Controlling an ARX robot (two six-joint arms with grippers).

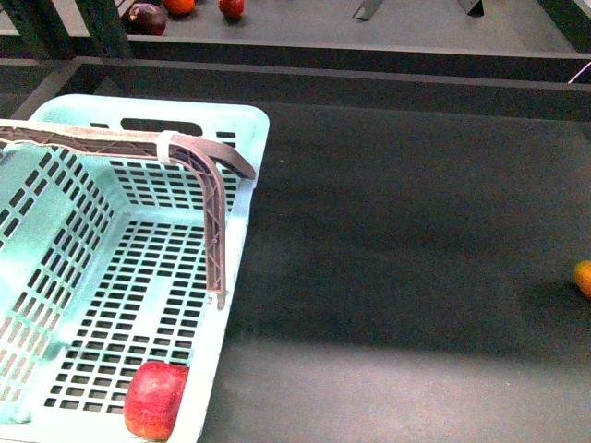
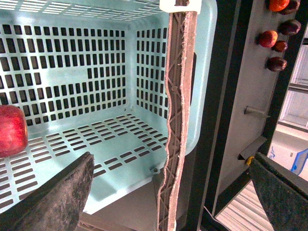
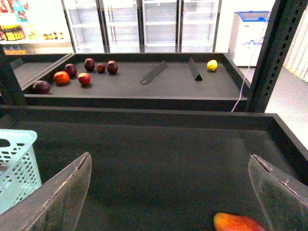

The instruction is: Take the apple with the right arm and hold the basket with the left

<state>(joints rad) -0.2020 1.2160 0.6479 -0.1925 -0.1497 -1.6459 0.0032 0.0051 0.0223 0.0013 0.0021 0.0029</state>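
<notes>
right gripper point(image 3: 168, 192): jaws wide apart, empty, over bare dark shelf. left gripper point(image 2: 168, 192): jaws apart, straddling the handle point(image 2: 175, 120) of the basket point(image 1: 242, 120), not clamped. apple point(image 1: 153, 399): inside basket, near corner. advice: close left squarely on handle. right side open; basket rim and handle crowd the apple.

dark tray shelf point(image 1: 397, 231), mint basket point(image 1: 242, 129) at left, orange fruit point(image 1: 584, 277) at right

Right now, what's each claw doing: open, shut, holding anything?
Left claw: open, empty, straddling the basket's ribbed handle.
Right claw: open, empty, above the dark tray.
</notes>
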